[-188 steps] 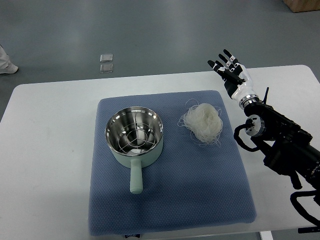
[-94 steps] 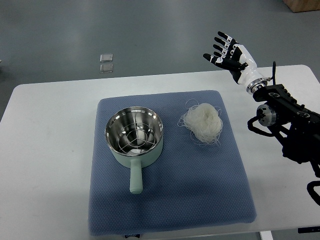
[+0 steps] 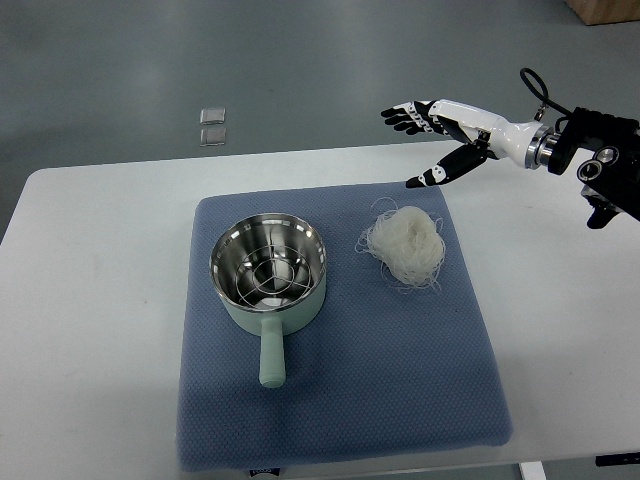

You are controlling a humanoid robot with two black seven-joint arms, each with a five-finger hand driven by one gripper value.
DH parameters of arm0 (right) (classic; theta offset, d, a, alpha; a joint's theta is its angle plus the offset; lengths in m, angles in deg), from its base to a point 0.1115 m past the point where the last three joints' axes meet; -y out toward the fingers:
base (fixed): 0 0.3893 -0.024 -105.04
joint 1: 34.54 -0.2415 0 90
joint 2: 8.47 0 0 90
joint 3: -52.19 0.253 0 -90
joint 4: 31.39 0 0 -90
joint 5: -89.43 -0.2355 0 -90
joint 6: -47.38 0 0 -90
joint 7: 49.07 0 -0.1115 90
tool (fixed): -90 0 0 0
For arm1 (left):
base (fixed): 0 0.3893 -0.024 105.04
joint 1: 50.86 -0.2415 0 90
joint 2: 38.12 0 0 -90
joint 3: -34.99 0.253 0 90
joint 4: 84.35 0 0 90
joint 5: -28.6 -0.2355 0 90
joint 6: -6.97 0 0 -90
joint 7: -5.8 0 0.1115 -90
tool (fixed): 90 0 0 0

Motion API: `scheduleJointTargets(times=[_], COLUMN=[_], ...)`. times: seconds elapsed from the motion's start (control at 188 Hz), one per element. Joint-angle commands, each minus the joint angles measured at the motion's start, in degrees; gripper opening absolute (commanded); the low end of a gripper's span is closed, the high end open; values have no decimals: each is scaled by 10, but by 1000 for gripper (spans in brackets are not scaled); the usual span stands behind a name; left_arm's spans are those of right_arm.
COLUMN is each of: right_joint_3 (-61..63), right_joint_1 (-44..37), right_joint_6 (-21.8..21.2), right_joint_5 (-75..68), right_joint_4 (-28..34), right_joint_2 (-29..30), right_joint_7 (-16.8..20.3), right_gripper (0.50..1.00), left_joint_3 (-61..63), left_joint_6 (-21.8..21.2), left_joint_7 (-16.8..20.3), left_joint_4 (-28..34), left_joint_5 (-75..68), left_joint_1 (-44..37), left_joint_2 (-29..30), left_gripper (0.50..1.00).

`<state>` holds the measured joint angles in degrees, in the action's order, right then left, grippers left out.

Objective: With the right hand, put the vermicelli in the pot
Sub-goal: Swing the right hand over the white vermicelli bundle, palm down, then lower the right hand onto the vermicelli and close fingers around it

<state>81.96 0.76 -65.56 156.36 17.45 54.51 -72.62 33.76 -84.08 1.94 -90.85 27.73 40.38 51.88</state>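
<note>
A white nest of vermicelli (image 3: 405, 243) lies on the blue mat (image 3: 340, 400), right of centre. The mint-green pot (image 3: 269, 276) with a steel inside stands to its left, its handle pointing toward the near edge. My right hand (image 3: 415, 140) hovers above the table's far edge, just beyond the vermicelli, fingers spread and holding nothing. Its thumb points down toward the mat's far right corner. The left arm does not show.
The mat covers the middle of a white table (image 3: 90, 300). Two small clear squares (image 3: 212, 125) lie on the grey floor beyond the table. A brown box corner (image 3: 605, 10) shows at the top right.
My right arm has swung up and leftward, the forearm now lying level from the right edge. The hand has moved left toward the space above the vermicelli. Pot and vermicelli have not moved.
</note>
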Motion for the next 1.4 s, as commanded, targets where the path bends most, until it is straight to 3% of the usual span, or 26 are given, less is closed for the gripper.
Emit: scheduleJointTargets(times=[0.0,0.128,0.271,0.659,0.85,1.116,1.302,1.397], right_joint_3=[-12,-21,-40,-108,-108,-116,-121,-120], right_joint_1=[-19,-24,-21,-11,0,12,17,18], right_joint_6=[-41,-77,-73,33,65,75,87,88], right_joint_5=[72,148,231,268,268,268,270,276], right_joint_4=[28,56,62,47,36,36,35,25], right_joint_2=[-16,-25,-17,-10,5,24,32,34], right_joint_7=[-1,-1,-1,5,5,5,7,7], right_gripper=[915,915,913,913,913,911,887,828], left_joint_3=[0,0,0,0,0,0,0,0], left_joint_6=[0,0,0,0,0,0,0,0], left_joint_7=[0,0,0,0,0,0,0,0], left_joint_4=[0,0,0,0,0,0,0,0], left_joint_5=[0,0,0,0,0,0,0,0], left_joint_1=[0,0,0,0,0,0,0,0], left_joint_2=[0,0,0,0,0,0,0,0], left_gripper=[1000,1000,1000,1000,1000,1000,1000,1000])
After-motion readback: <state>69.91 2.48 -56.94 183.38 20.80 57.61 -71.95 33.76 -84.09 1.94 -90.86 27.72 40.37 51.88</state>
